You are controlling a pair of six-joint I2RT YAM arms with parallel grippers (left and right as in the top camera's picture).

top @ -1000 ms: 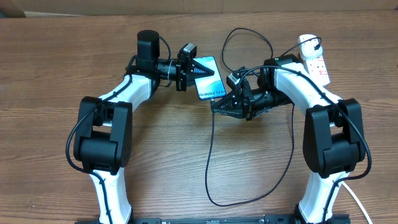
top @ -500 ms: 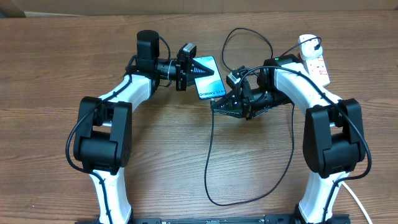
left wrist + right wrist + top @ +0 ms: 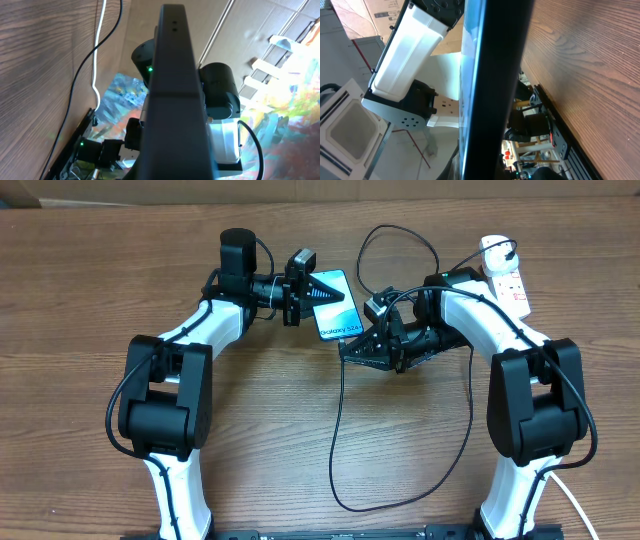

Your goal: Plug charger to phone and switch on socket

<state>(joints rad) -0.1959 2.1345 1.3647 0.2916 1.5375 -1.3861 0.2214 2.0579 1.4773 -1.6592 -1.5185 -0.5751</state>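
Phone (image 3: 335,318): upper centre of the overhead view, screen up and at a slant, between the two grippers.
Left gripper (image 3: 345,295): comes in from the left with its tip over the phone's middle. The jaws are together. They hold the phone above the table.
Right gripper (image 3: 350,347): just beside the phone's lower edge, pointing left, jaws together. The cable comes out from under it, and the connector tip shows at the phone's lower edge, but a grip on it cannot be confirmed.
Cable (image 3: 335,440): thin and black. It drops to a wide loop at lower centre, rises past the right arm, loops again at the top and ends at the white adapter (image 3: 492,248).
Power strip (image 3: 512,288): upper right, well apart from both grippers, with the adapter at its top end. Whether it is on or off cannot be read.
Wrist views: a dark bar (image 3: 172,100) fills the middle of each, edge-on, and gives no further detail.
Stage (judged): the connector is being brought to the phone's port, and the strip has not yet been dealt with.
Risk, misalignment: with the phone slanted, an off-line push could twist the phone in the left gripper or bend the tip.
Risk, snag: the slack cable lies close to the right arm. A reach toward the strip could catch it and pull the connector out or drag the phone.
Risk, strip: it looks light, so a press could shove it or knock the adapter.
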